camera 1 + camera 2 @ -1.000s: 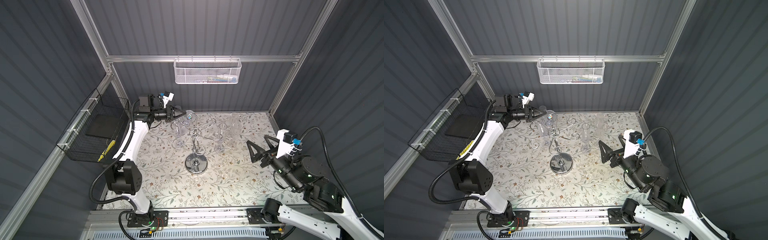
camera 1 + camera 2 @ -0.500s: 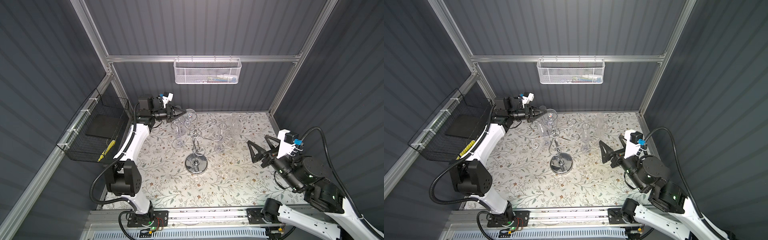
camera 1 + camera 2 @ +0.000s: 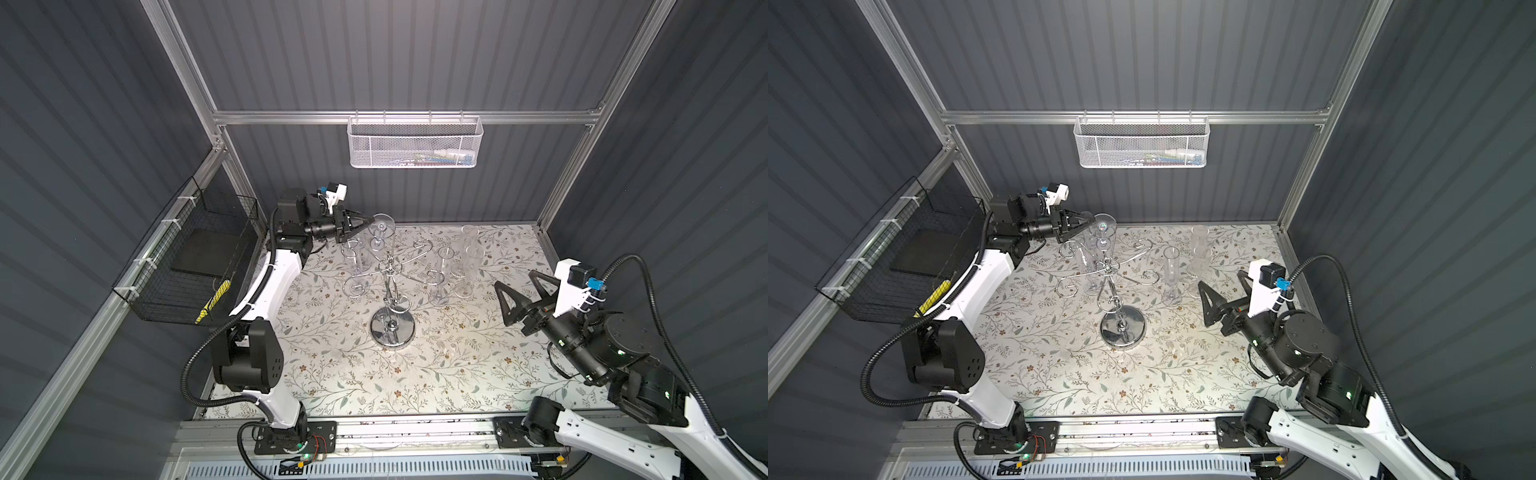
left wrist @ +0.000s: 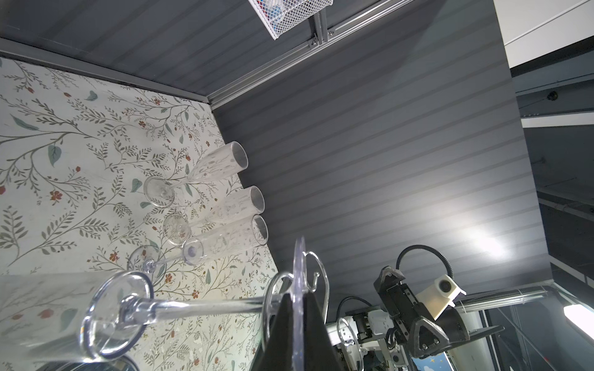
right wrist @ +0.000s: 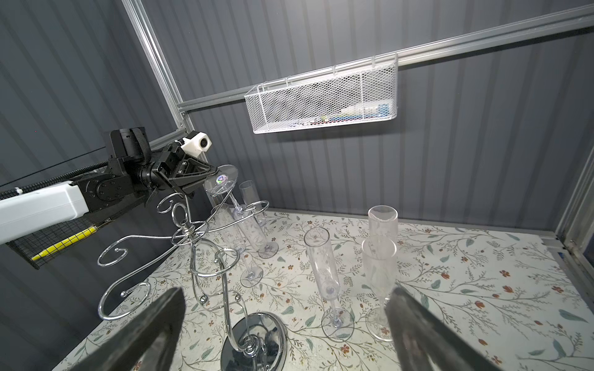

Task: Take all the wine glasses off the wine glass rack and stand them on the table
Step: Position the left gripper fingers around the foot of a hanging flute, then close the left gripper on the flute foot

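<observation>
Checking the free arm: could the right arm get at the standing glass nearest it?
Probably yes: the right pincer is open and points toward that glass, with only bare tablecloth between them.

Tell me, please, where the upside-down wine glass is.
Back left in both top views: wine glass foot pinched by the left gripper, stem at the rack's rear hook.

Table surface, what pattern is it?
Cream table surface with leafy vines and small red flowers; clearest in right wrist view.

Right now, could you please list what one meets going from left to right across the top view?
Black wire basket → left gripper → wine glass rack → standing champagne flutes → right gripper.
</observation>
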### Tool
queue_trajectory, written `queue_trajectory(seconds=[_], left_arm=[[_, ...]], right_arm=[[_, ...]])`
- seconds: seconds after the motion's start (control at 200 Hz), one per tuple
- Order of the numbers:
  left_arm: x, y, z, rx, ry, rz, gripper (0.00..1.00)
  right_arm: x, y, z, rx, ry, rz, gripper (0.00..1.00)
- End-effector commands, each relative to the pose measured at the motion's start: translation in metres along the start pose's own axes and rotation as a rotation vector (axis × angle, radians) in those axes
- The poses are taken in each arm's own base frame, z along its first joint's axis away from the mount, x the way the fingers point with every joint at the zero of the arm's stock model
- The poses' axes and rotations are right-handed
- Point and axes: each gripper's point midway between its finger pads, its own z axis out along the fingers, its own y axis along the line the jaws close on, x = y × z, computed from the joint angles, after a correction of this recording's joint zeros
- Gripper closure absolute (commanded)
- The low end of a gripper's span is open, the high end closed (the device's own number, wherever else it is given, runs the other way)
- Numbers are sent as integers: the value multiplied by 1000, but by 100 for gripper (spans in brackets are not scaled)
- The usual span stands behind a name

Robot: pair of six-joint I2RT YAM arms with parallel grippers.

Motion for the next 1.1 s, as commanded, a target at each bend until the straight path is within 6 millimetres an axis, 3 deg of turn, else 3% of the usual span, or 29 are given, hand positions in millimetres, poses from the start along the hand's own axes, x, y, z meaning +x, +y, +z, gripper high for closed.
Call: queue_trajectory(seconds=[0.0,0.74,1.096], left_arm=[[-1,-27,3,43,-1,62,100],[16,-48,-1,64,21,67,100],[25,-48,-1,66,34,52,100]], right_arm=[[1,-2,1,10,-1,7,1],[1,-3,-2,10,-4,18,1],[3,-2,0,8,3,25,1]])
